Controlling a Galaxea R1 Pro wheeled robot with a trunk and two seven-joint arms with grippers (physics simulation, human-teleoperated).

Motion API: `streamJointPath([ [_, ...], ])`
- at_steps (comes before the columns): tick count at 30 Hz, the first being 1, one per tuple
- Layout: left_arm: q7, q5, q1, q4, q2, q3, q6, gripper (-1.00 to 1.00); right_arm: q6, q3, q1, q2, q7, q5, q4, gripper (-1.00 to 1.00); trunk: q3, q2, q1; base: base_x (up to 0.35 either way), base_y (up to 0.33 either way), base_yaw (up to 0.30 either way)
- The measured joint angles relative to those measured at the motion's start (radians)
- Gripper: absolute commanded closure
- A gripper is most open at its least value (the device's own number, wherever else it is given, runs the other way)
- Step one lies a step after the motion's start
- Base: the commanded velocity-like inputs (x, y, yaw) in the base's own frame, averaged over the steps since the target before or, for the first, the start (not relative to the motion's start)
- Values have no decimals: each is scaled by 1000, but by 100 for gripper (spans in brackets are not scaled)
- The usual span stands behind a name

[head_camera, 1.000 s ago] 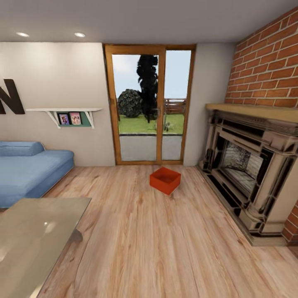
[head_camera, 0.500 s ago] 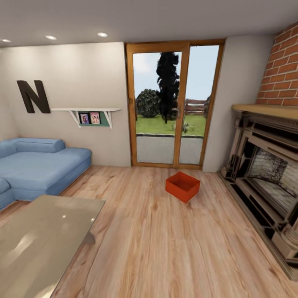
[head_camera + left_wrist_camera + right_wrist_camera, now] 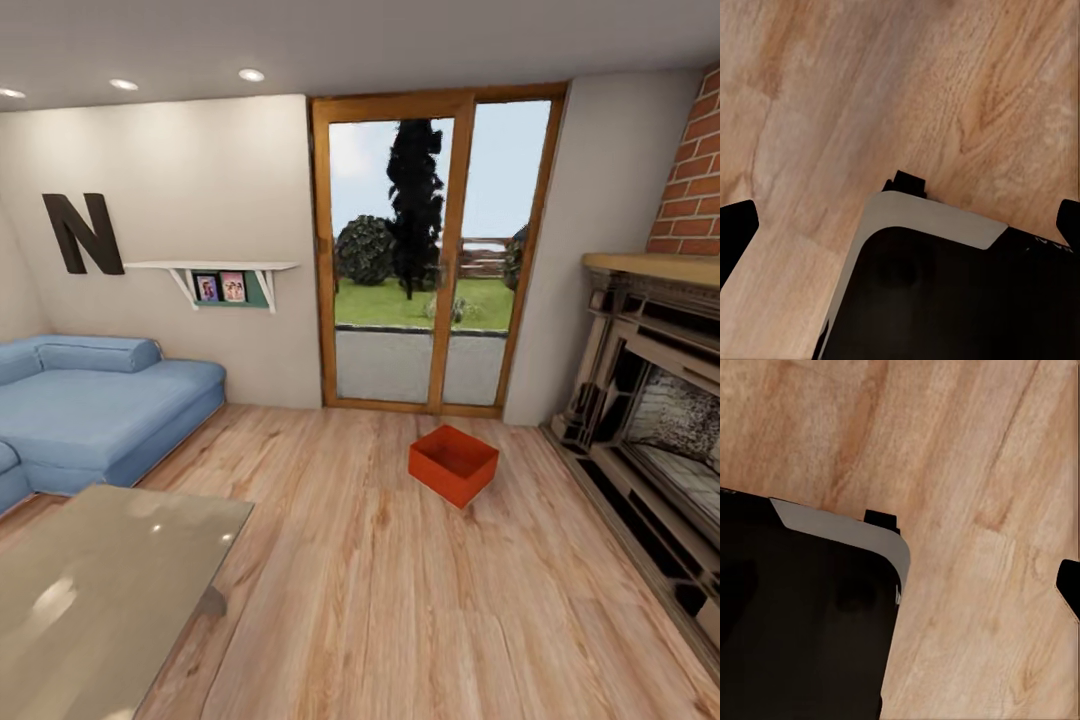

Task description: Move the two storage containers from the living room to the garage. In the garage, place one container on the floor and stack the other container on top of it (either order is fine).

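One red-orange storage container point(image 3: 453, 464) sits empty on the living room's wood-plank floor point(image 3: 380, 600), before the glass door point(image 3: 432, 255) and near the fireplace point(image 3: 650, 400). Both wrist views look down on the planks past the robot's dark base point(image 3: 945, 292). The left fingertips point(image 3: 736, 229) stand wide apart holding nothing, while the right gripper's opening cannot be judged.

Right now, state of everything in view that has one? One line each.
storage container: upright on the wood floor, open top, looks empty, in front of the glass door.
glass door: shut, as far as the head view shows.
fireplace: unlit.
ceiling lights: on.
coffee table: glass top, bare.
sofa: unoccupied.
left gripper: fingertips wide apart, open, empty.
right gripper: cannot tell from the right wrist view.
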Motion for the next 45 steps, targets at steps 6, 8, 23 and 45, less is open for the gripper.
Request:
streamJointPath([
  [6, 0, 0, 0, 0, 0, 0, 0, -100, 0, 1, 0, 0, -1, -1, 0, -100, 0, 0, 0, 322, 0, 0],
  [8, 0, 0, 0, 0, 0, 0, 2, -100, 0, 1, 0, 0, -1, -1, 0, -100, 0, 0, 0, 322, 0, 0],
  [23, 1, 0, 0, 0, 1, 0, 0, -100, 2, -11, 0, 0, -2, -11, 0, -100, 0, 0, 0, 322, 0, 0],
  [45, 0, 0, 0, 0, 0, 0, -2, -100, 2, -11, 0, 0, -2, -11, 0, -100, 0, 0, 0, 322, 0, 0],
])
